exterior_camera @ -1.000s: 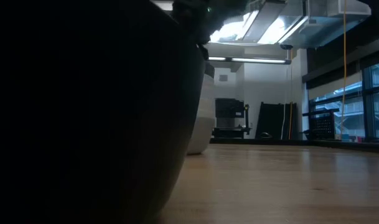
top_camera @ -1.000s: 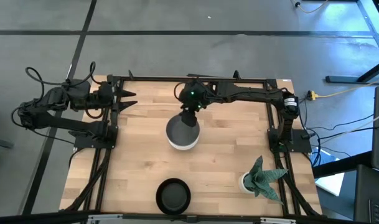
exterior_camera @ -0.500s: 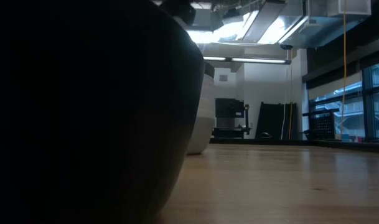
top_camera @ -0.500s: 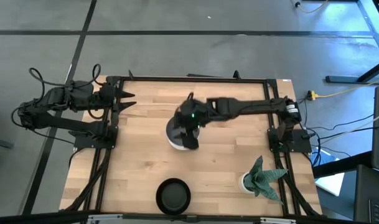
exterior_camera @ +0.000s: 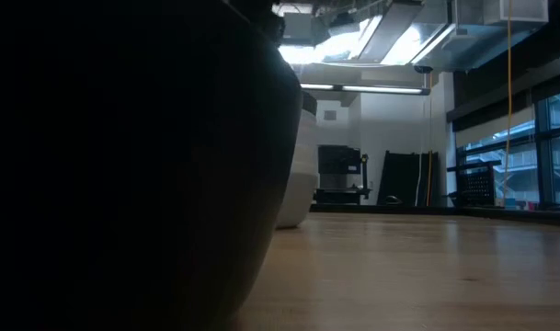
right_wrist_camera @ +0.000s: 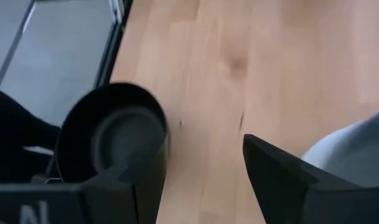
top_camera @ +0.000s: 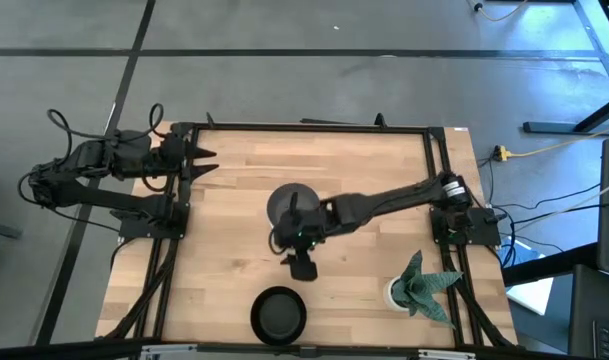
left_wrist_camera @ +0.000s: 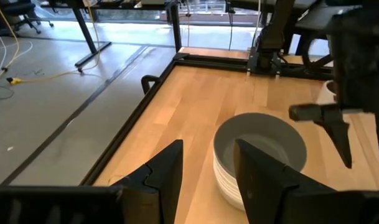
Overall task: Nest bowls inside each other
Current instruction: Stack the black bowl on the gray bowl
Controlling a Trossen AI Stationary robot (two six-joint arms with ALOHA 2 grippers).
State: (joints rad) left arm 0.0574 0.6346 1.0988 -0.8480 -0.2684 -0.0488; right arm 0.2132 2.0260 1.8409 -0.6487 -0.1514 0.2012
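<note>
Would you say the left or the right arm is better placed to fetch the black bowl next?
Probably the right: its open end effector hangs between the stack of bowls and the black bowl, while the left end effector waits at the table's edge.

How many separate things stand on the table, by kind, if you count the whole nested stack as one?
stack of bowls: 1 (the number of bowls in it cannot be told)
black bowl: 1
potted plant: 1
Total: 3
</note>
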